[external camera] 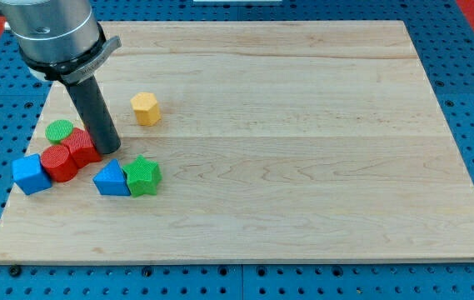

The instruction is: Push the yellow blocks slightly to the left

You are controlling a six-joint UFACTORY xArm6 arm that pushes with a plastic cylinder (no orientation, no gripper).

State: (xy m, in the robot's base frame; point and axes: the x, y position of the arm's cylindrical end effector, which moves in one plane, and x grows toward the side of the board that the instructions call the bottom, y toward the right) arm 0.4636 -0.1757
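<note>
Board [303, 125] is pale wood planks, visible grain, matte, sitting on a blue perforated base [470, 67]. A red patch shows at the view's top corners.

No jaws on this rig, just a plain dark cylindrical rod under a grey metal housing; it holds nothing. My tip [110, 150] sits on the board at the view's left, just beside the red star block [82, 147], apparently touching its right edge.

Only one yellow block in view: a yellow hexagonal block [145, 108], ridged printed-looking sides, standing alone above and to the right of the tip, clear gap between them.

Cluster at lower left, all with the same ribbed plastic look:
- green cylinder [59, 131], partly behind the red pieces
- red cylinder [58, 163], touching the red star block
- blue cube [31, 173], against the red cylinder's left side
- blue triangular block [111, 179], below the tip
- green star block [142, 175], touching the blue triangular block's right side

The rod itself stands to the left of the yellow block, slightly lower in the view.
</note>
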